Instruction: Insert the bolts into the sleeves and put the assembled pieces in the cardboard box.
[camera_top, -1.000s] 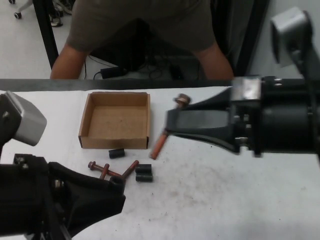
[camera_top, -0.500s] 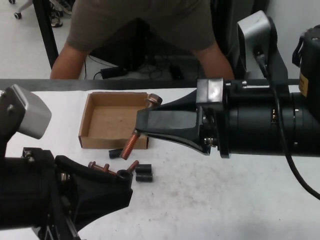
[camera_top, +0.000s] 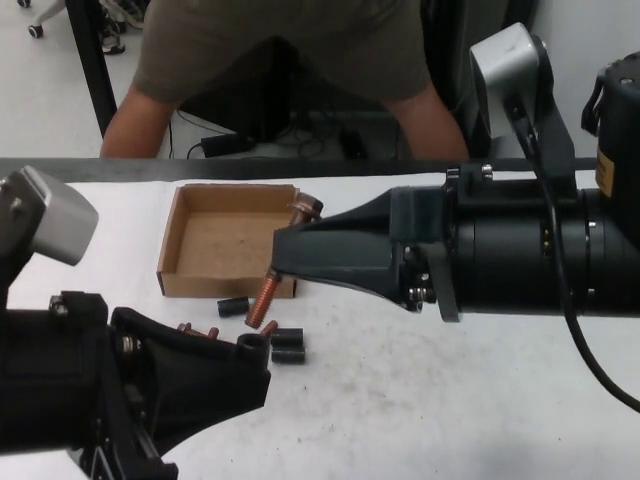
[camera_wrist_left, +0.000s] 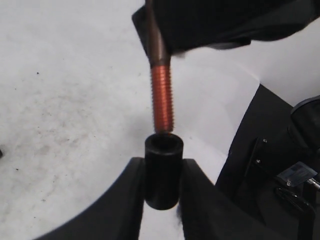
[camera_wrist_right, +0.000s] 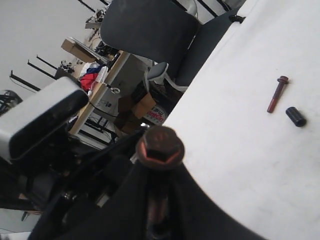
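Note:
My left gripper (camera_wrist_left: 163, 181) is shut on a black sleeve (camera_wrist_left: 163, 172), held upright with its bore facing up. My right gripper (camera_wrist_right: 159, 200) is shut on a copper bolt (camera_wrist_right: 160, 147), gripping the shank below the hex head. The bolt's threaded end (camera_wrist_left: 162, 102) points down, with its tip at the sleeve's mouth. In the high view the bolt (camera_top: 265, 295) slants down from the right gripper (camera_top: 284, 250) toward the left gripper (camera_top: 250, 348), in front of the empty cardboard box (camera_top: 230, 285).
Loose black sleeves (camera_top: 234, 307) (camera_top: 287, 346) and spare bolts (camera_top: 192, 330) lie on the white bench between the box and my left arm. Another bolt (camera_wrist_right: 276, 94) and sleeve (camera_wrist_right: 296, 116) lie together. A person stands behind the bench's far edge.
My right arm has swung left with the bolt and tipped its thread down over the sleeve. My left gripper has edged right and up with the sleeve.

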